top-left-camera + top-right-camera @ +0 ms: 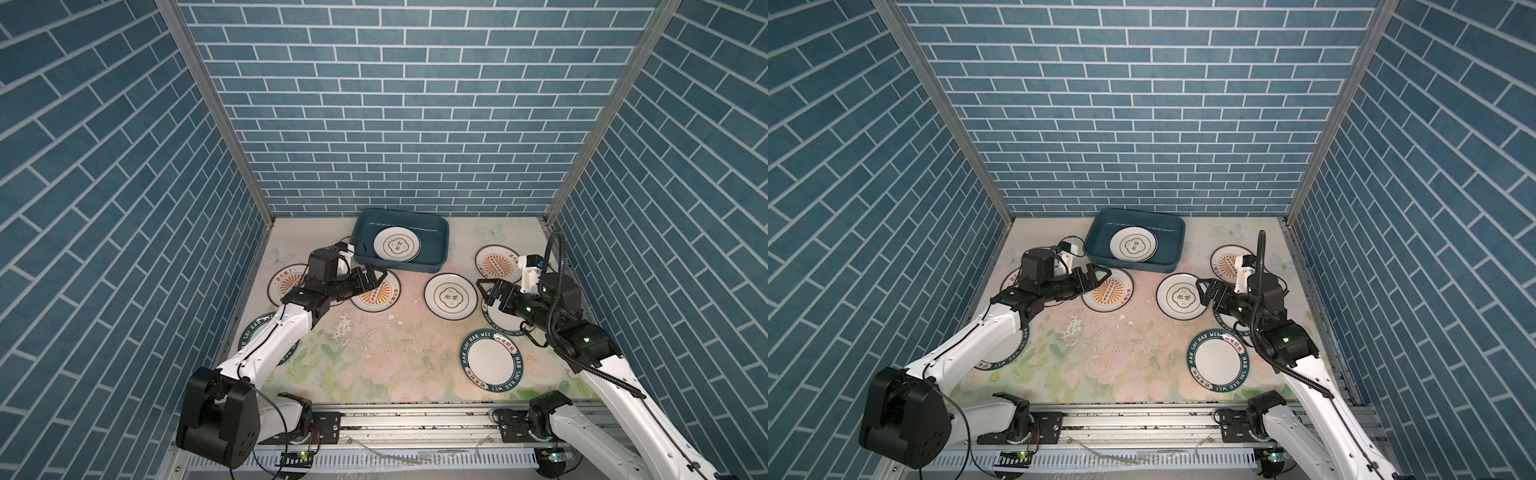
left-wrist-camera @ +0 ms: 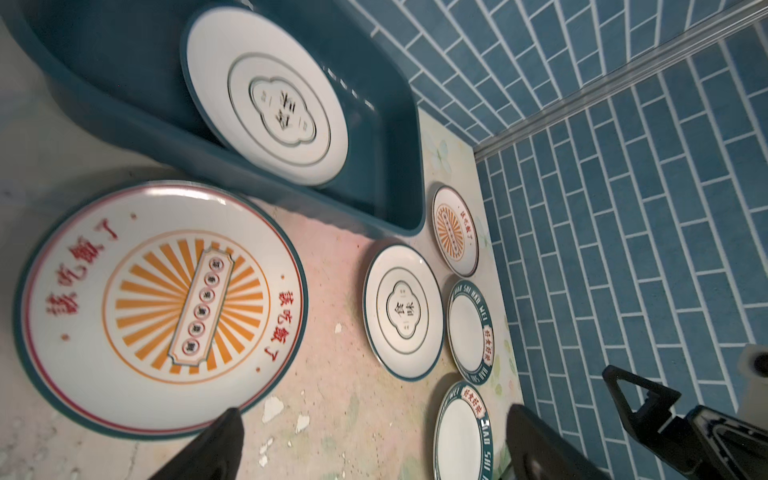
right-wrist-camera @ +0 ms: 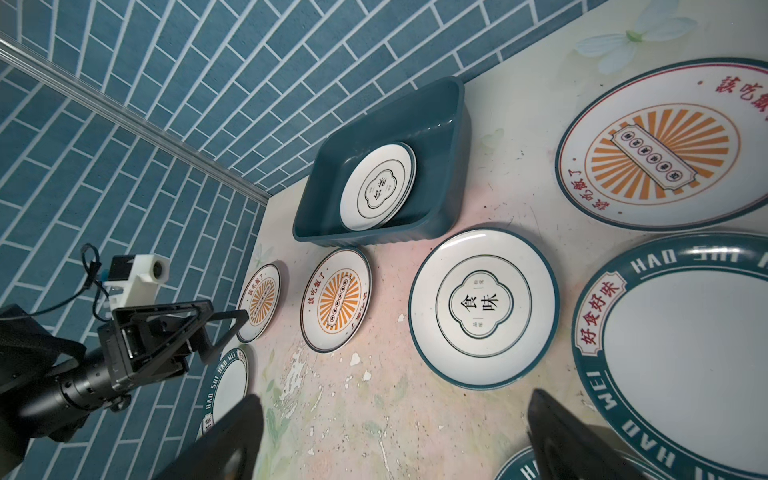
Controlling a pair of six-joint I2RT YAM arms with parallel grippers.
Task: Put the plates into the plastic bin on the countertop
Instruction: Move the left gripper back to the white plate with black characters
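Note:
The dark teal plastic bin (image 1: 435, 246) (image 1: 1173, 239) stands at the back of the flowered countertop (image 1: 386, 353), with a quatrefoil plate (image 1: 397, 245) (image 2: 266, 95) inside. My left gripper (image 1: 376, 277) (image 1: 1098, 276) (image 2: 374, 432) hovers open just in front of the bin's left corner, above a sunburst plate (image 1: 376, 296) (image 2: 162, 307), holding nothing. My right gripper (image 1: 484, 291) (image 1: 1204, 291) (image 3: 395, 415) is open and empty at the right edge of a quatrefoil plate (image 1: 451, 296) (image 3: 484, 307), above a green-rimmed plate (image 1: 496, 322) (image 3: 681, 353).
More plates lie on the countertop: a sunburst one (image 1: 286, 282) at the left, a green-rimmed one (image 1: 253, 336) under the left arm, a sunburst one (image 1: 496, 264) at back right, a green-rimmed one (image 1: 490, 360) at front right. Blue brick walls enclose three sides.

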